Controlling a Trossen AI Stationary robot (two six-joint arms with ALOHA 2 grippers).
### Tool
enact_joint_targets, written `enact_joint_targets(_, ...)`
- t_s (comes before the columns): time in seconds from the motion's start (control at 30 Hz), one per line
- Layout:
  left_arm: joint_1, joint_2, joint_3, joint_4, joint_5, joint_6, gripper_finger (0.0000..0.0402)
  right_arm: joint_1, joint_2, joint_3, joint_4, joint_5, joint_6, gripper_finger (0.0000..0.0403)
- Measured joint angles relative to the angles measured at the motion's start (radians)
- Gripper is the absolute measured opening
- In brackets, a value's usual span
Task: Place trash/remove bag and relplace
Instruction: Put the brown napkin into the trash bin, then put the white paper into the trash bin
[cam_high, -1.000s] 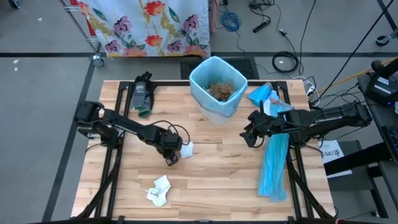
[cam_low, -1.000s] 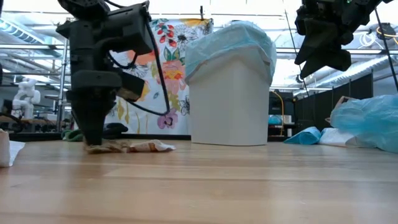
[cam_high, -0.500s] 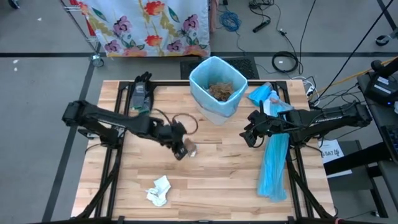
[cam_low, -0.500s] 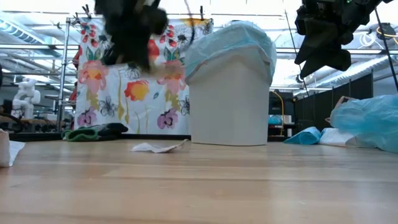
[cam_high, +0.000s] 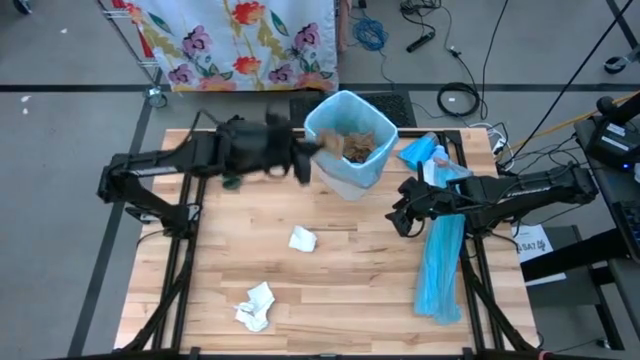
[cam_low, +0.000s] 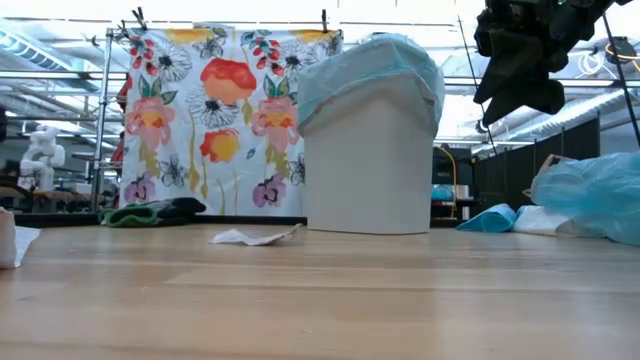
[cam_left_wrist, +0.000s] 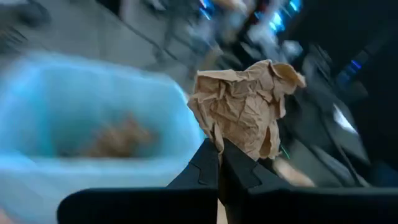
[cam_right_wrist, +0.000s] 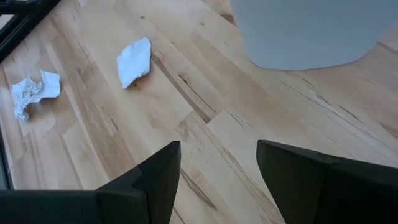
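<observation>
Left gripper was clamped on a crumpled brown paper wad beside the lined bin near the table's far edge; right gripper hung half open near the right edge.

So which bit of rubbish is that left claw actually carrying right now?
Find the white bin with the light-blue liner at the far side of the wooden table. Just beside its rim, the left gripper is shut on a crumpled wad of brown paper. It is brown and held in the air, whereas the two white tissue wads lie on the tabletop.
</observation>
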Motion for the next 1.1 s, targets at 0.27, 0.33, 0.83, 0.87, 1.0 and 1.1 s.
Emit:
enact_joint_targets(0.27, 0.157, 0.093, 0.071, 0.136, -0.032, 0.023, 0.0006, 0.000, 0.000, 0.000, -0.001, 0.000, 0.000, 0.0203)
enact_joint_targets(0.33, 0.177, 0.120, 0.071, 0.189, -0.031, 0.008, 0.0016, 0.000, 0.000, 0.000, -0.001, 0.000, 0.000, 0.0203)
enact_joint_targets(0.83, 0.221, 0.290, 0.071, 0.364, 0.071, -0.083, 0.0172, 0.000, 0.000, 0.000, -0.001, 0.000, 0.000, 0.0203)
enact_joint_targets(0.87, 0.221, 0.290, 0.071, 0.363, 0.071, -0.083, 0.0181, 0.000, 0.000, 0.000, 0.000, 0.000, 0.000, 0.0203)
enact_joint_targets(1.0, 0.212, 0.287, 0.071, 0.368, 0.072, -0.083, 0.0202, 0.000, 0.000, 0.000, -0.001, 0.000, 0.000, 0.0203)
enact_joint_targets(1.1, 0.199, 0.288, 0.071, 0.359, 0.088, -0.087, 0.0205, 0.000, 0.000, 0.000, -0.001, 0.000, 0.000, 0.0203)
